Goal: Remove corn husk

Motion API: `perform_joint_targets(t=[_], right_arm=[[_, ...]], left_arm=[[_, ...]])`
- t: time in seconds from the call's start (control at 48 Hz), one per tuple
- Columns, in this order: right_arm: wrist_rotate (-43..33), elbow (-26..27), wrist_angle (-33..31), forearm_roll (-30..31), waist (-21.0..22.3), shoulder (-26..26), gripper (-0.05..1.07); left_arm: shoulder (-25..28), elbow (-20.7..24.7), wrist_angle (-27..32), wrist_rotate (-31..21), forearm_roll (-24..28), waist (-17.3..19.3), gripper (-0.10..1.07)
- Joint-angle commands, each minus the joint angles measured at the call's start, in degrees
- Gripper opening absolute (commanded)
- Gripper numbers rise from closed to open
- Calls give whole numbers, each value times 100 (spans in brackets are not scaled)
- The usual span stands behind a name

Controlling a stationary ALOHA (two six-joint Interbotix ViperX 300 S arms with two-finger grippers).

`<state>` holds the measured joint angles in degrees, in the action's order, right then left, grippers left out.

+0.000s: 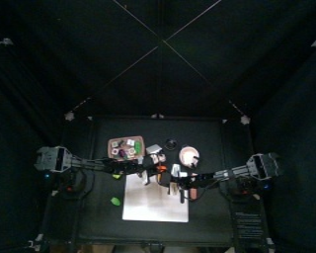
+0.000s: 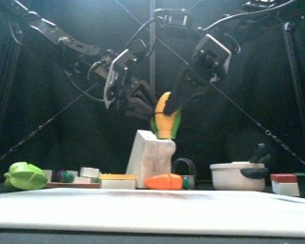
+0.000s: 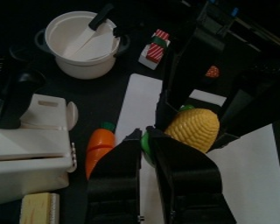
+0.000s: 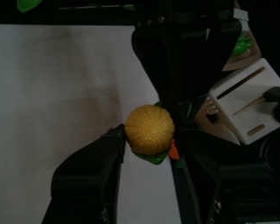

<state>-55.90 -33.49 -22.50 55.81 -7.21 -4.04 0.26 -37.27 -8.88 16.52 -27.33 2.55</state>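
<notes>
Corn cob (image 2: 163,107) held upright in air above white cutting board (image 1: 155,204), yellow tip up, green husk (image 2: 174,124) hanging on lower part

Right gripper (image 4: 150,150) clamped on cob – jaws either side of yellow kernels

Left gripper (image 3: 145,149) at cob's husk end, jaws pinched on green strip beside cob

White pot (image 3: 77,42) at 11 o'clock from cob in left wrist view; toy carrot (image 3: 98,149) at 9 o'clock

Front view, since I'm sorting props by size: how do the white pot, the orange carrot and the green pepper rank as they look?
1. white pot
2. green pepper
3. orange carrot
The pot and pepper look close in size, and their distances from the camera may differ, so that order is unsure.
</notes>
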Motion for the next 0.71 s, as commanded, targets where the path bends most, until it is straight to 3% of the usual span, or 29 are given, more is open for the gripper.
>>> perform_joint_targets(t=[0.0,0.688], right_arm=[[-18,149,18,26,-26,-158,56],[-26,149,18,18,-176,-202,51]], left_arm=[[-114,26,-18,18,0,18,37],[-659,-527,-26,9,-9,176,37]])
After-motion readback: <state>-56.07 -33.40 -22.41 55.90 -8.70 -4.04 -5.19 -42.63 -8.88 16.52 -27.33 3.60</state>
